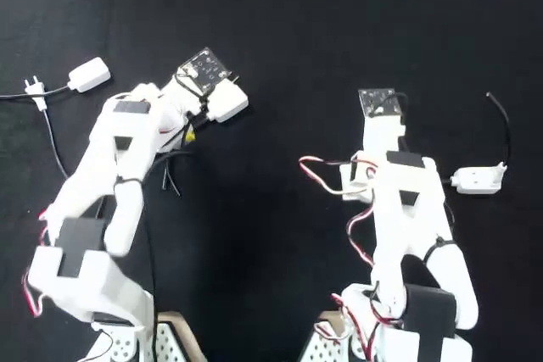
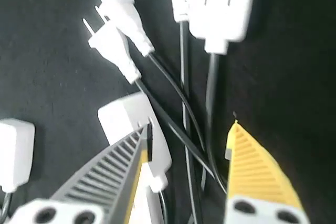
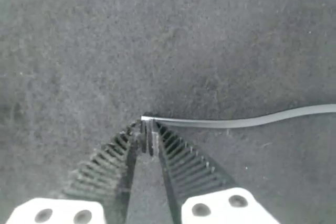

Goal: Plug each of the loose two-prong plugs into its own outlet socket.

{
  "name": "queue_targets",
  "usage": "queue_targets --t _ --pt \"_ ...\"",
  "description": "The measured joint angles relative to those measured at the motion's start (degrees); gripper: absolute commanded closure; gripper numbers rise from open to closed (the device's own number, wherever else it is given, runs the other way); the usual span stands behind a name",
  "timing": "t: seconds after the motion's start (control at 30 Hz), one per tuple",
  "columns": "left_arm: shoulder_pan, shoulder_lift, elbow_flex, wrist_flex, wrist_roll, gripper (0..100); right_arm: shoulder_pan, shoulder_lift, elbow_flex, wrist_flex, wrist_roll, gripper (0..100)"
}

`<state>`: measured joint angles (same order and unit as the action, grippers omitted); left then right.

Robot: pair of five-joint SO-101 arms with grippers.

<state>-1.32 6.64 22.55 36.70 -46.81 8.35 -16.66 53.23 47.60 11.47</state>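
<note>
Cables [image 2: 181, 98] cross between our left gripper's [image 2: 190, 127] spread fingers; plugs [image 2: 113, 51] and a socket [image 2: 220, 3] lie beyond; our right gripper [image 3: 148, 127] is clenched, a wire's [image 3: 247, 123] end at its tips.

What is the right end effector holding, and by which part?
A thin cable, pinched at its very end in the shut right end effector.

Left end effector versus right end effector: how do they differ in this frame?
The left end effector is open; the right end effector is shut on a black cable. The left pairs a grey finger with a yellow finger; the right's fingers are both dark. The left hangs over white plugs and an outlet; the right over bare black cloth. Both have ridged fingers.
</note>
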Motion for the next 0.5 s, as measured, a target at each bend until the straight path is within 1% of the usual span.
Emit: queue_targets --t 0.23,0.3,0.4,0.43,0.5 --pt "-0.53 11.25 -7.74 -0.97 -1.58 77 0.00 0.00 0.62 -1.49 0.00 98.6" --pt "-0.44 12.75 -9.32 -0.53 -3.25 83 0.00 0.00 0.62 -1.49 0.00 98.6" --pt "0.70 13.80 -11.43 3.78 -5.10 96 0.00 0.00 0.62 -1.49 0.00 98.6" --pt "1.23 13.89 -12.04 5.71 -5.19 97 0.00 0.00 0.62 -1.49 0.00 98.6" --pt "2.29 14.24 -13.27 9.41 -5.63 95 0.00 0.00 0.62 -1.49 0.00 98.6"
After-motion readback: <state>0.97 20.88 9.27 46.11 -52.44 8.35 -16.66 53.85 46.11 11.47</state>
